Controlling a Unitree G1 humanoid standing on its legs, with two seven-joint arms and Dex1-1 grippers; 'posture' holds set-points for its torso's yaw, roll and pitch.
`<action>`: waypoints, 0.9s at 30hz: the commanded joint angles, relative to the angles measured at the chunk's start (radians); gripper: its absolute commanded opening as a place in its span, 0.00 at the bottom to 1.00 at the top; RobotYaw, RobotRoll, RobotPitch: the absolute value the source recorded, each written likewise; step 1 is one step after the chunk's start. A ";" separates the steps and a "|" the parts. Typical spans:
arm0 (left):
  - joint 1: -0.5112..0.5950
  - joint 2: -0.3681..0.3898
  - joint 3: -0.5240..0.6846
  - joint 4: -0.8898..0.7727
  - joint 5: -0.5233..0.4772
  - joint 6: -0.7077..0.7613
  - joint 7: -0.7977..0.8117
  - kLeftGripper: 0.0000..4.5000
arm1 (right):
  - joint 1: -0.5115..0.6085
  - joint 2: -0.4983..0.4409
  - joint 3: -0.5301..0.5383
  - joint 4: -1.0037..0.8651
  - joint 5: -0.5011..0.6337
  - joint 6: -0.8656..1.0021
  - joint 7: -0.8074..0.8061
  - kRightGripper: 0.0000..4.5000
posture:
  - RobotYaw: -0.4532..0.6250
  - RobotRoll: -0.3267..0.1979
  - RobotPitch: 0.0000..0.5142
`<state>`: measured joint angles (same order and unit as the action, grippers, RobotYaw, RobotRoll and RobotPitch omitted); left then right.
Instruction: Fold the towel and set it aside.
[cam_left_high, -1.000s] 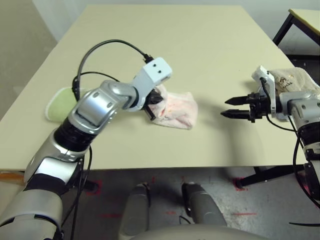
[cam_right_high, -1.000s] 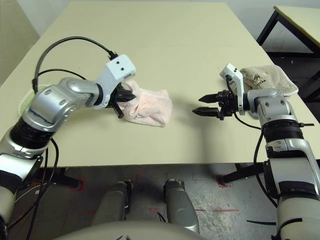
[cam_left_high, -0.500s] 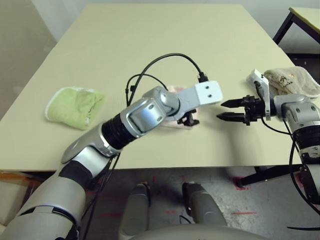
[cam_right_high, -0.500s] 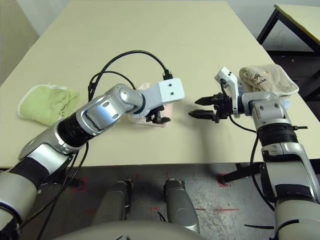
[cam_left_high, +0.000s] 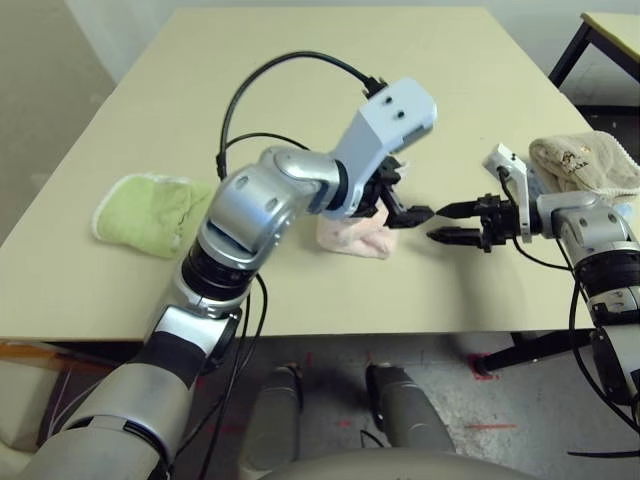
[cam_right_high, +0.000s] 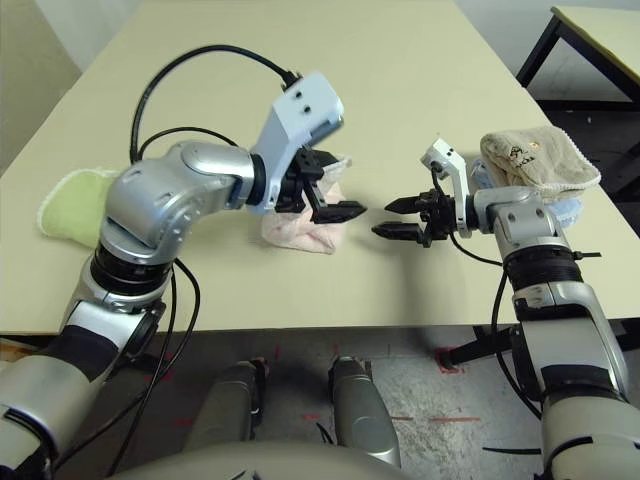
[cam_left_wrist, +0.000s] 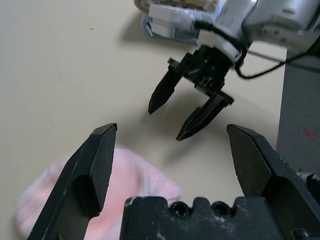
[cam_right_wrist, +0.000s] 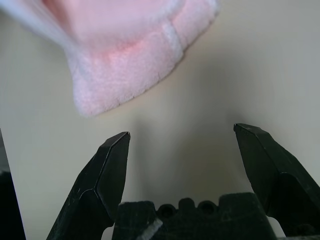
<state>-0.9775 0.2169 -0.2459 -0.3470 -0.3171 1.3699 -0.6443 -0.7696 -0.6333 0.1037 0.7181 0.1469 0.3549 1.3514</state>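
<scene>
**Inspector:** Claws first. Left claw (cam_right_high: 335, 205) stands wide, holding nothing, raised above the towel (cam_right_high: 300, 230). Right claw (cam_right_high: 397, 219) is also wide and empty, tips facing the left claw's, near but apart.

**Assistant:** Towel position?

**Inspector:** Bunched on the desk (cam_right_high: 400, 90), mid-front, under the left arm; not a neat fold.

**Assistant:** Hazards?

**Inspector:** In my judgement, claw tips could collide in that narrow gap. A loose bundle may unroll if pinched by one layer. Beige towel (cam_right_high: 535, 155) sits near the right arm.

Bare table (cam_left_high: 330, 90) beyond towel (cam_left_high: 352, 236)
</scene>
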 joint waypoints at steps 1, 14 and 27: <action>0.015 -0.012 -0.062 -0.009 -0.031 0.025 0.019 0.99 | -0.026 0.011 0.012 0.042 -0.022 -0.036 -0.005 1.00 | 0.56 0.62 0.24; 0.070 0.084 0.083 -0.034 -0.034 -0.077 0.099 0.99 | -0.075 0.061 -0.018 -0.095 0.066 0.002 0.043 1.00 | 0.55 0.62 0.24; 0.287 0.389 0.268 -0.254 -0.168 -0.027 0.053 0.99 | -0.080 0.191 0.081 -0.283 0.057 -0.067 0.048 1.00 | 0.61 0.62 0.24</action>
<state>-0.7047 0.5939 0.0161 -0.5709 -0.4637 1.3317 -0.5832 -0.8507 -0.4549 0.1580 0.4439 0.2172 0.3163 1.4129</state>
